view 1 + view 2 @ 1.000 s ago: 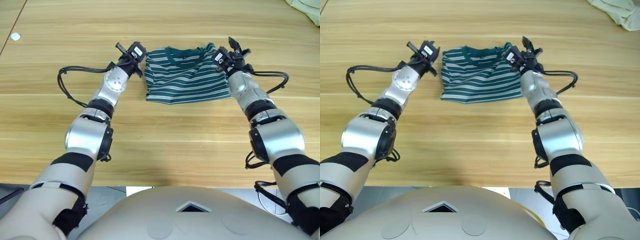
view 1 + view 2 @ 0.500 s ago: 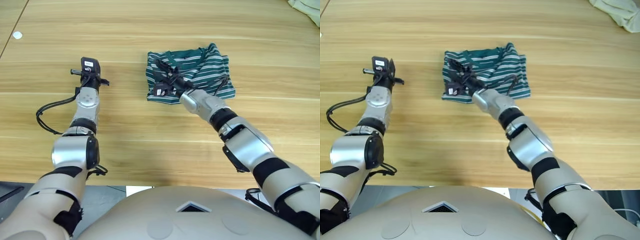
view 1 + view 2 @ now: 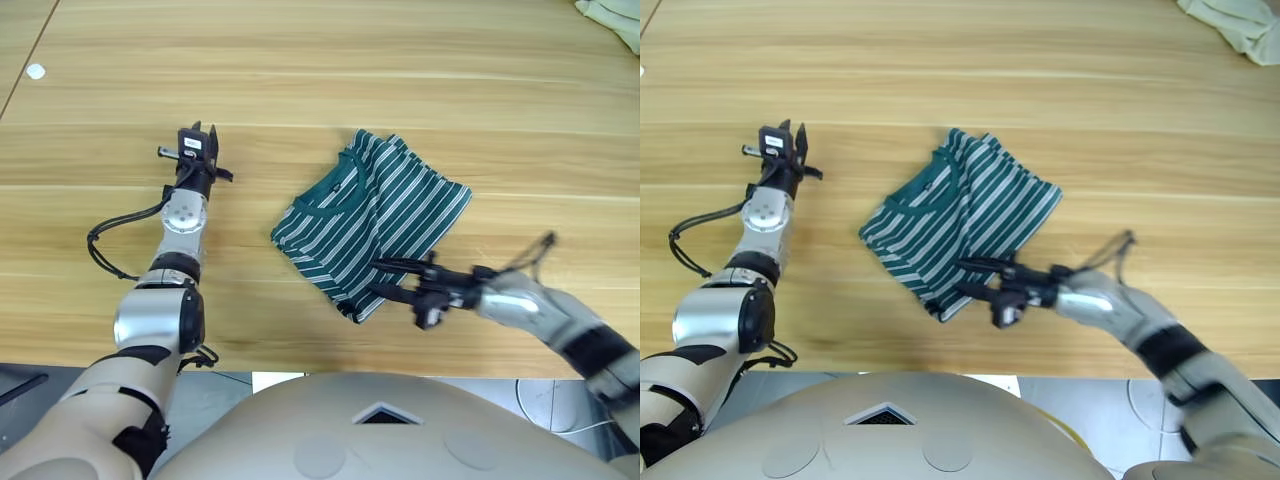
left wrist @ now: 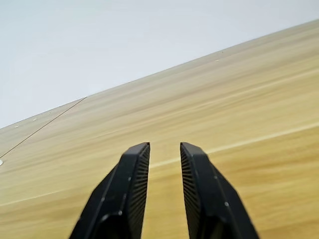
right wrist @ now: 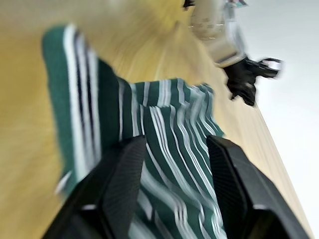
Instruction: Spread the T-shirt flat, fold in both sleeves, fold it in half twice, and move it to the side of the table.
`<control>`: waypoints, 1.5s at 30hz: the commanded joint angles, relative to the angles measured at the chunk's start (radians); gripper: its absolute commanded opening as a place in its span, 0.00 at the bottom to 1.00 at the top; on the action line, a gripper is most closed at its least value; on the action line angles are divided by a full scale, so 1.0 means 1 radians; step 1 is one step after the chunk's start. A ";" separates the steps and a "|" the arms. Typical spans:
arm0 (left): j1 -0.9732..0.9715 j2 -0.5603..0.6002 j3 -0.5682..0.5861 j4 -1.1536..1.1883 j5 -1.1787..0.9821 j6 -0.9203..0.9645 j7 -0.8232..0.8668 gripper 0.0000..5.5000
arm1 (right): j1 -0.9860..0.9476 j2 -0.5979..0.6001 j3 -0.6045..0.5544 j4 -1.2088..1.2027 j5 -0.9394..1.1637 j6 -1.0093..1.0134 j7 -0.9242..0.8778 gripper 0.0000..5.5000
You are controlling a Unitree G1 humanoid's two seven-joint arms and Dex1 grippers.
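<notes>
The folded T-shirt (image 3: 372, 222), dark green with white stripes, lies askew on the wooden table (image 3: 300, 60), its collar toward the left. My right gripper (image 3: 385, 279) is open at the shirt's near edge, low over the table, its fingers pointing left over the fabric. In the right wrist view its fingers (image 5: 122, 179) stand apart with the striped T-shirt (image 5: 164, 124) between and beyond them. My left gripper (image 3: 205, 130) hovers above the table well left of the shirt. Its fingers (image 4: 132, 184) stand a narrow gap apart with nothing between them.
A pale crumpled cloth (image 3: 610, 18) lies at the far right corner. A small white disc (image 3: 35, 71) sits far left. The table's front edge (image 3: 250, 368) runs close below the shirt and the right gripper. A black cable (image 3: 120, 228) loops beside the left forearm.
The shirt has slid toward me and turned diagonal. My right gripper went from across the shirt to its near edge. The left gripper left the shirt's side and now stays off to the left.
</notes>
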 commanded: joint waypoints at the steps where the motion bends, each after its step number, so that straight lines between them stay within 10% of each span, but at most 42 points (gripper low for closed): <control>1: 0.001 0.035 -0.055 -0.049 0.060 -0.051 -0.031 0.20 | 0.254 -0.094 -0.375 -0.024 0.226 -0.025 -0.105 0.41; 6: -0.075 0.017 -0.107 -0.139 0.077 -0.143 -0.116 0.20 | -0.006 0.177 -0.414 0.019 0.554 0.051 -0.073 0.41; 14: 0.054 0.040 -0.343 -0.316 0.191 -0.328 -0.394 0.20 | -0.362 0.477 -0.208 0.359 -0.230 0.423 -0.286 0.41; 26: 0.326 0.244 -0.502 -0.419 0.235 -0.326 -0.557 0.20 | -0.176 0.414 -0.340 0.147 -0.342 0.550 -0.289 0.41; 33: 0.397 0.223 -0.514 -0.495 0.175 -0.310 -0.545 0.20 | -0.166 0.406 -0.244 0.358 -0.456 0.567 -0.254 0.41; 45: 0.406 0.187 -0.552 -0.478 0.188 -0.271 -0.548 0.20 | -0.199 0.488 -0.333 -0.134 -0.482 0.589 -0.306 0.41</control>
